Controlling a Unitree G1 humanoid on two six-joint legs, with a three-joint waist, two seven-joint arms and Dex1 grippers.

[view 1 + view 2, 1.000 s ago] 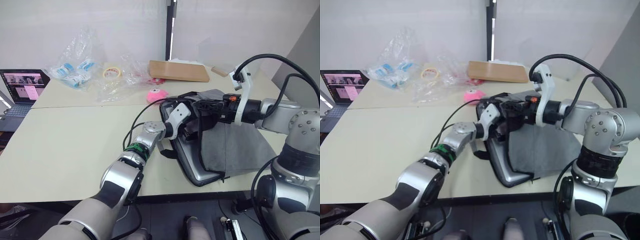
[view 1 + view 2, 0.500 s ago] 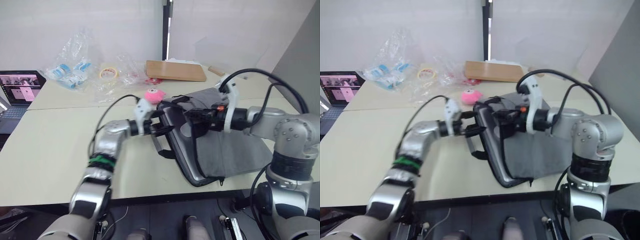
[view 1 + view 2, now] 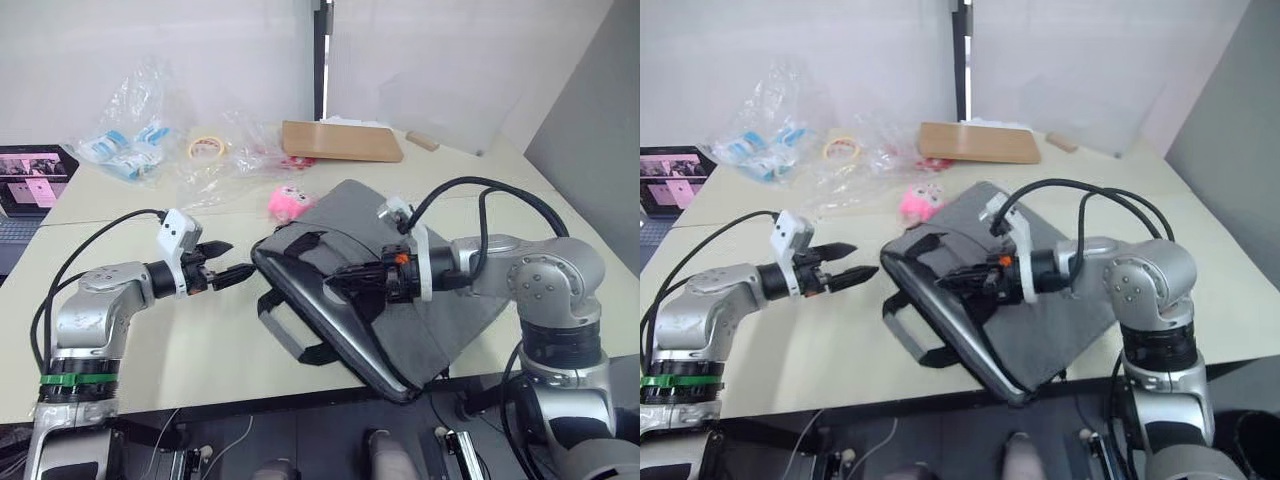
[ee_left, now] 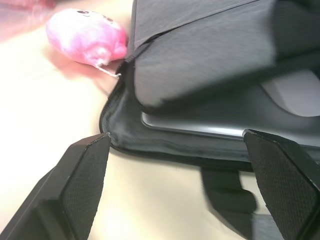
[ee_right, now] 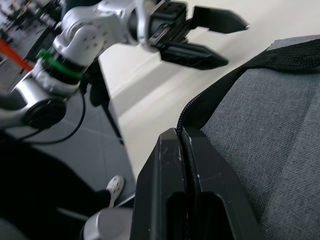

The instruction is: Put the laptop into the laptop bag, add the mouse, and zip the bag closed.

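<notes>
Withdrawn left end effector released | right end effector clenched on laptop bag edge

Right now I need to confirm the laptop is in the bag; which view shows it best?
The left wrist view: the silver laptop lies inside the open edge of the laptop bag. In the eye views the grey bag partly covers it; the right wrist view shows bag fabric and zipper.

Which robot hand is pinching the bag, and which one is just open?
The right gripper is pinched shut on the laptop bag at its black zipper edge. The left gripper is open, holding nothing, and sits apart from the bag over the table.
</notes>
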